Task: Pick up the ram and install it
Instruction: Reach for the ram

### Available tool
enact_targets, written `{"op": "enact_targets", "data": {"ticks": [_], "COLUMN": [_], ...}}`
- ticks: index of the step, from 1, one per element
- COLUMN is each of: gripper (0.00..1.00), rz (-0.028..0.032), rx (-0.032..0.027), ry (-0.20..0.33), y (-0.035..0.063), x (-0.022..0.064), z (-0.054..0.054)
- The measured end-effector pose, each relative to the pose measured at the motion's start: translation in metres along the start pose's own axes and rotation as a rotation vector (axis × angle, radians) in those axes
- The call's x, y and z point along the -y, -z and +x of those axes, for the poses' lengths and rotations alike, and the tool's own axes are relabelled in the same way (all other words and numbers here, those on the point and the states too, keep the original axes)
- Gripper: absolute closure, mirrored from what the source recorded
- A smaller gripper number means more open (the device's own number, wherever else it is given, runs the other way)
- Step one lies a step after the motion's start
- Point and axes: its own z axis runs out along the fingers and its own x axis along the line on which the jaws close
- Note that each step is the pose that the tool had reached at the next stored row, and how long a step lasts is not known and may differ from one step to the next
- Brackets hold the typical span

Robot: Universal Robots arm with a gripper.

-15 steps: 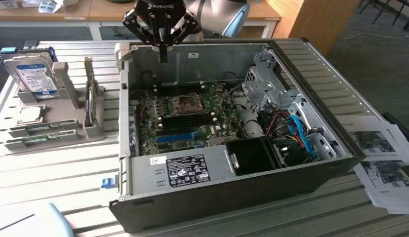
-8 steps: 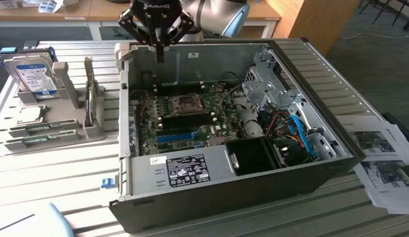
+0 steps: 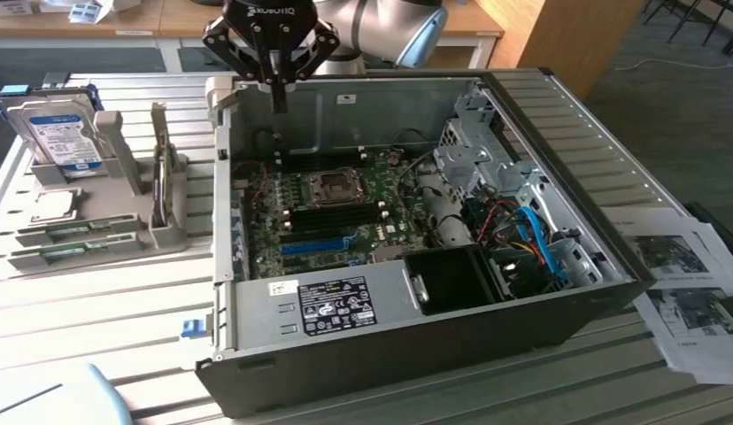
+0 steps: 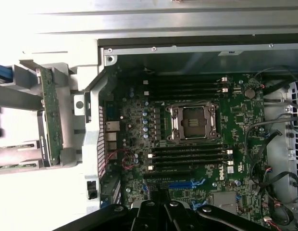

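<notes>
Two green ram sticks (image 3: 73, 232) lie flat in the front slots of a grey holder (image 3: 130, 177) at the exterior view's left, beside the open computer case (image 3: 402, 354). In the wrist view their ends (image 4: 17, 146) show at the edge of the holder. My gripper (image 3: 277, 99) hangs above the case's back left corner with its fingers shut and nothing between them. In the wrist view my gripper (image 4: 161, 206) is over the motherboard (image 4: 235, 115), near the blue slot (image 4: 185, 184). Empty black memory slots (image 4: 187, 158) flank the processor socket (image 4: 194, 121).
A hard drive (image 3: 57, 133) and a square silver processor chip (image 3: 54, 205) sit in the holder, and a green board (image 4: 52, 120) stands on edge in it. Inside the case are a black fan shroud (image 3: 461, 279), cables (image 3: 532, 239) and a drive cage (image 3: 485, 150). Printed papers (image 3: 685, 292) lie at the right.
</notes>
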Motion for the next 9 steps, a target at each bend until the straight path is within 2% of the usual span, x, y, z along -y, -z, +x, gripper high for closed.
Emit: {"op": "enact_targets", "data": {"ticks": [9], "gripper": [0.91], "rz": [0.0000], "rx": [-0.0002], "ry": [0.000], "y": [0.0002], "x": [0.0007], "z": [0.0095]}}
